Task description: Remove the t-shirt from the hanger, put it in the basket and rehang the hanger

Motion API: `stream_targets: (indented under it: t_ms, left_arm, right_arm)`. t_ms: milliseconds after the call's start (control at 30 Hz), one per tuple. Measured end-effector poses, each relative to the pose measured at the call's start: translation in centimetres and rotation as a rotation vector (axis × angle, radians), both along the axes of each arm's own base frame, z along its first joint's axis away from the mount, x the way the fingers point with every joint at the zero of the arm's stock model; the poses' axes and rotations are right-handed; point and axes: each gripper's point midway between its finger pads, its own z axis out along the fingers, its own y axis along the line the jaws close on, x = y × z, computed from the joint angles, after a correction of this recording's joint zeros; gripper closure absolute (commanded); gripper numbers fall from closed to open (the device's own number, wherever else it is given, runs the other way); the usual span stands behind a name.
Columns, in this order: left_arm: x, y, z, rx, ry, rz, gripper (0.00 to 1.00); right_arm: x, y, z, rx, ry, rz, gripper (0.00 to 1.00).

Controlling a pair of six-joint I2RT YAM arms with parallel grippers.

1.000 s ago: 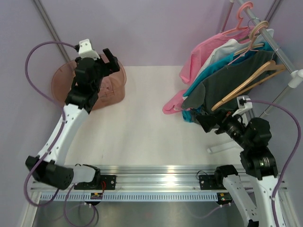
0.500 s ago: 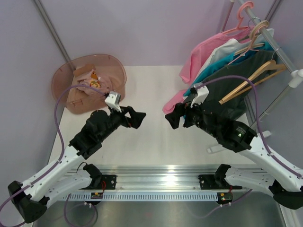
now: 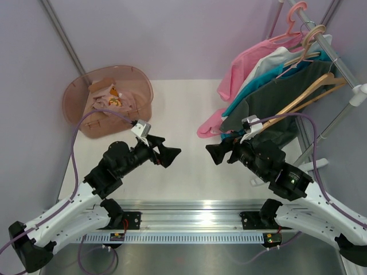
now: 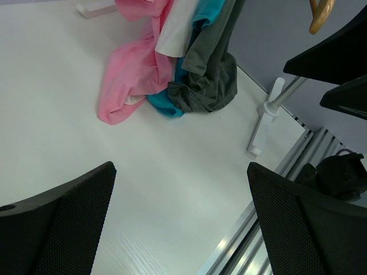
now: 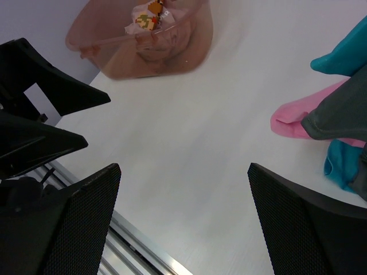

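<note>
The dusty-pink t-shirt (image 3: 106,103) lies crumpled inside a translucent brown basket (image 3: 73,86) at the table's far left, its pixel print facing up. In the right wrist view the t-shirt (image 5: 155,43) shows through the basket's wall (image 5: 178,63). The bare wooden hanger (image 3: 298,102) hangs on the rack at the right; its tip (image 4: 321,11) shows in the left wrist view. My left gripper (image 3: 166,153) (image 4: 180,167) and right gripper (image 3: 217,153) (image 5: 183,167) face each other well above the table's middle, both open and holding nothing.
On the rack hang a bright pink shirt (image 3: 252,57), a white one, a teal one (image 3: 252,86) and a dark grey one (image 3: 275,94), their hems pooling on the table (image 4: 172,74). The rack's white foot (image 3: 269,179) and the aluminium rail (image 3: 195,207) lie near the front.
My left arm has drawn back from over the basket to the table's middle, uncovering the t-shirt. My right gripper has swung left from below the rack to face it.
</note>
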Motion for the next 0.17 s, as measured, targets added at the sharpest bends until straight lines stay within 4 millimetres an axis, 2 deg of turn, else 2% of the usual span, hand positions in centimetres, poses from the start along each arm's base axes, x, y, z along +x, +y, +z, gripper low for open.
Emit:
stream_targets:
  t_ms: [167]
  left_arm:
    - [-0.14, -0.02, 0.03, -0.004, -0.007, -0.007, 0.01]
  right_arm:
    - [0.20, 0.38, -0.35, -0.003, 0.002, 0.005, 0.00]
